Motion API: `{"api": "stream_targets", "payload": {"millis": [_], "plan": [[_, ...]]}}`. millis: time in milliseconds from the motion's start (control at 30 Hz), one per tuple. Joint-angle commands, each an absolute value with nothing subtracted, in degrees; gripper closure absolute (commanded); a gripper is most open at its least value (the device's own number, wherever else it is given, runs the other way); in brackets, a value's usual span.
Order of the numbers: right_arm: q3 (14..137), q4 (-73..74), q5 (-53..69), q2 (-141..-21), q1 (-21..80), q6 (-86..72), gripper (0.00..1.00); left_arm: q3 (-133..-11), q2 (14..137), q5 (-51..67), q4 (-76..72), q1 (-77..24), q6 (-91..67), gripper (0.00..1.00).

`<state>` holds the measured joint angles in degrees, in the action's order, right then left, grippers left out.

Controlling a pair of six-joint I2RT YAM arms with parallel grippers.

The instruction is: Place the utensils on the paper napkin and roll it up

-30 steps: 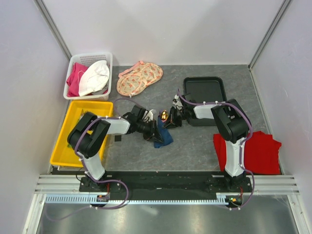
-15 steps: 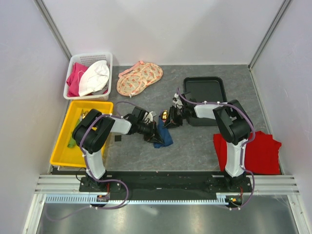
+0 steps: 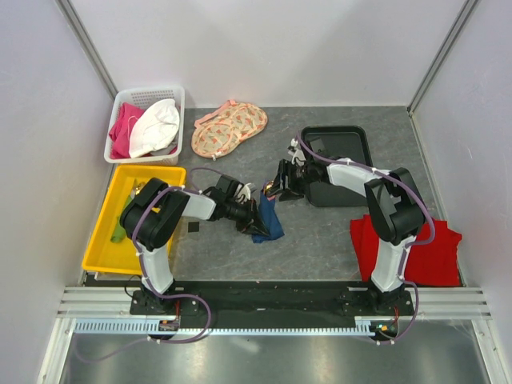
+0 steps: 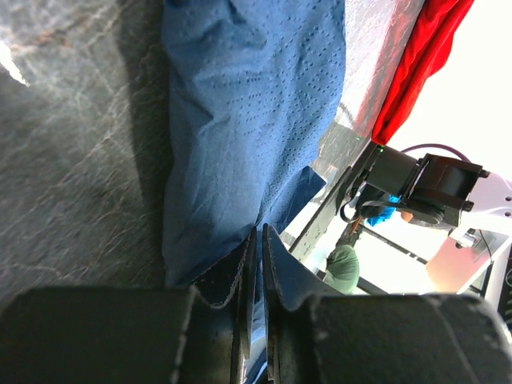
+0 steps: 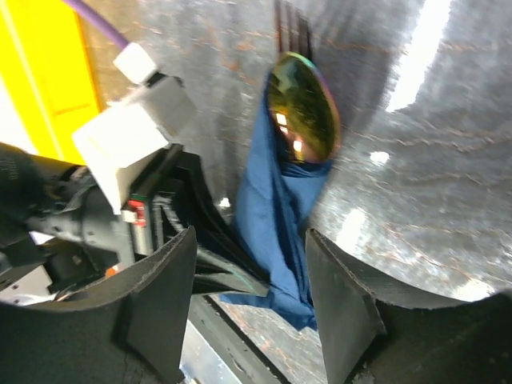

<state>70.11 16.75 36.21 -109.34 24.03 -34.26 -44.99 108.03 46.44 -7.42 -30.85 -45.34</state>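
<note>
**Right gripper lets go of the wrapped bundle**

On the grey stone-look table (image 3: 320,240), the larger things lie well apart from the work at the centre. These are the crumpled red cloth (image 3: 436,248), the yellow plastic tray (image 3: 104,240) and the black tray (image 3: 340,148).

Between the two arms, the thin navy-blue paper napkin (image 3: 270,226) is no flat sheet but a gathered, creased bundle. The left gripper (image 4: 258,240) has its fingers pressed together on the napkin's edge, pinching it.

The right gripper (image 5: 250,240) is what has changed. It was clamped a second ago; now its jaws stand spread, with the bundle in the gap and neither finger closing on it. It has also drawn back toward the black tray.

Of the slim dark-handled utensils, only one shiny gold spoon head (image 5: 302,108) and the tines of a fork show, poking from the napkin's far end. The handles are hidden in the folds.

The wrapping looks largely done. With the right side released, the roll depends on the left pinch alone and may loosen unless it is tidied.
</note>
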Motion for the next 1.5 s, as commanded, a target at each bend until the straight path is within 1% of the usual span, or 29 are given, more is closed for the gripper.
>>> {"api": "stream_targets", "payload": {"millis": [0, 133, 233, 333, 567, 633, 667, 767, 900, 967, 1000, 1033, 1100, 1133, 1233, 1367, 1467], "plan": [[68.8, 18.7, 32.3, -108.3, 25.0, -33.4, 0.36, -44.1, 110.4, 41.2, -5.2, -30.9, -44.3, 0.85], [68.9, 17.1, 30.6, -109.7, 27.0, -33.5, 0.35, -44.2, 110.6, 41.2, -5.1, -30.9, -44.4, 0.85], [69.3, 17.4, 28.7, -111.3, 28.0, -33.7, 0.29, -44.2, 110.4, 41.2, -5.1, -30.9, -44.4, 0.85], [69.8, 17.8, 26.7, -112.8, 29.0, -33.7, 0.28, -44.1, 110.1, 41.2, -5.1, -30.9, -44.4, 0.85], [71.2, 20.7, 17.5, -113.9, 32.2, -32.5, 0.32, -44.0, 110.0, 41.2, -5.3, -30.8, -44.6, 0.85], [71.2, 20.7, 17.0, -114.4, 32.7, -32.6, 0.33, -44.0, 109.9, 41.2, -5.3, -30.8, -44.5, 0.85], [71.3, 20.7, 17.2, -114.7, 32.8, -32.7, 0.36, -44.0, 110.0, 41.2, -5.3, -30.8, -44.5, 0.85], [71.3, 20.6, 16.4, -116.1, 33.0, -32.6, 0.39, -43.9, 109.9, 41.2, -5.4, -30.8, -44.5, 0.85], [71.2, 20.5, 14.6, -116.9, 32.9, -31.6, 0.41, -43.9, 109.9, 41.3, -5.4, -30.7, -44.5, 0.85], [70.9, 20.2, 14.8, -117.2, 32.9, -31.6, 0.45, -43.9, 110.0, 41.3, -5.4, -30.6, -44.5, 0.85], [70.7, 19.8, 15.2, -117.2, 32.8, -31.6, 0.48, -43.9, 110.0, 41.3, -5.4, -30.7, -44.5, 0.85], [69.7, 18.5, 15.6, -117.1, 32.6, -31.8, 0.58, -43.9, 110.0, 41.3, -5.4, -30.7, -44.5, 0.85], [69.1, 16.9, 17.4, -117.2, 32.3, -32.0, 0.7, -43.9, 110.0, 41.3, -5.4, -30.6, -44.5, 0.85], [68.8, 16.6, 18.0, -117.6, 31.8, -32.1, 0.82, -43.9, 110.0, 41.3, -5.4, -30.5, -44.4, 0.85], [67.9, 14.7, 20.3, -117.8, 31.0, -32.3, 1.0, -43.9, 109.7, 41.4, -5.4, -30.4, -44.4, 0.85], [65.5, 9.2, 24.0, -116.5, 29.8, -33.2, 1.0, -44.0, 108.6, 41.7, -6.1, -30.3, -43.9, 0.84], [63.8, 5.0, 25.7, -114.7, 29.4, -33.4, 1.0, -43.8, 106.5, 42.0, -7.3, -30.2, -43.5, 0.78]]}}
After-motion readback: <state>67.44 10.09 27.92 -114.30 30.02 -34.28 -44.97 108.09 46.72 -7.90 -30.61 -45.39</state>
